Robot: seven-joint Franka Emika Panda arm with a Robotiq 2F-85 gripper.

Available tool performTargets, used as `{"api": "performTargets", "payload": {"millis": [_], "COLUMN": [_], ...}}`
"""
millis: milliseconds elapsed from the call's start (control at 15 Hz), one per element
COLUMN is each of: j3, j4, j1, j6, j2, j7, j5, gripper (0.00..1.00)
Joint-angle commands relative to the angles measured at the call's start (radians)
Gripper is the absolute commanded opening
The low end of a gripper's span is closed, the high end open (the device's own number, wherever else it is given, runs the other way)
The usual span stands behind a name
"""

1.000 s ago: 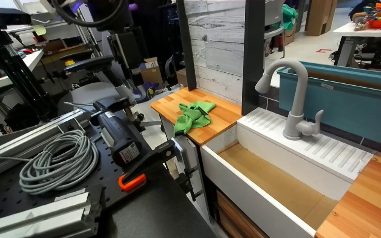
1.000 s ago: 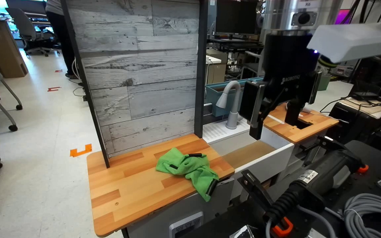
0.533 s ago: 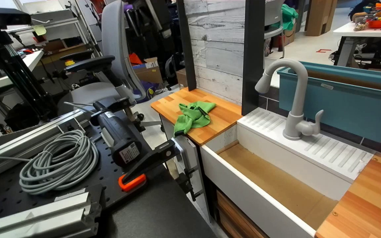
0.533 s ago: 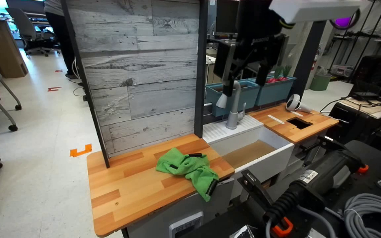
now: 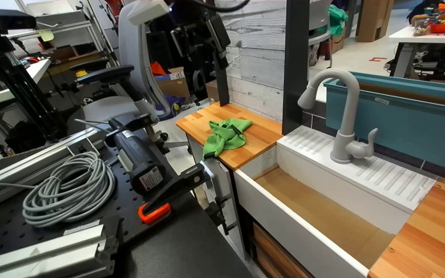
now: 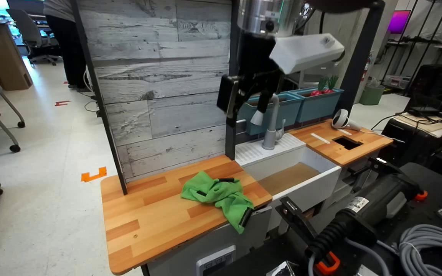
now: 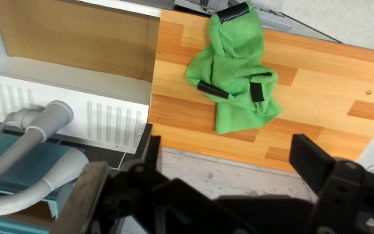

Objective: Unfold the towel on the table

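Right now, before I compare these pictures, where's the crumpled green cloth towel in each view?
In an exterior view, the crumpled green cloth towel lies at the picture's centre.
In an exterior view, the towel lies in the lower half, midway across.
In the wrist view, the towel lies right of centre, upper half.
Shared landmark: the grey gooseneck faucet, right of the towel in both exterior views, left in the wrist view.

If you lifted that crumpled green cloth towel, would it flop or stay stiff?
The towel would probably flop: it lies in soft folds, one end hanging off the orange-brown wooden tabletop. It looks thin, so it's likely light.
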Motion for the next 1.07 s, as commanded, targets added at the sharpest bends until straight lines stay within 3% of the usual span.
{"api": "performTargets", "payload": {"millis": [0, 267, 333, 467, 533, 667, 1000], "j3": [-0.007, -0.052, -0.126, -0.172, -0.156, -0.183, -0.177], "j4": [0.106, 0.228, 0.251, 0.314, 0.231, 0.279, 0.317], "j1": [-0.009, 0.012, 0.087, 0.125, 0.105, 0.131, 0.139], "j6": [0.049, -0.005, -0.002, -0.053, 0.014, -0.016, -0.066], "j2": [0.176, 0.305, 0.328, 0.379, 0.326, 0.366, 0.397], "j7": [-0.097, -0.149, -0.214, -0.216, -0.237, -0.238, -0.266], "j5": [-0.044, -0.086, -0.003, 0.034, 0.056, 0.065, 0.072], "gripper": [1.0, 1.0, 1.0, 1.0, 1.0, 1.0, 1.0]}}
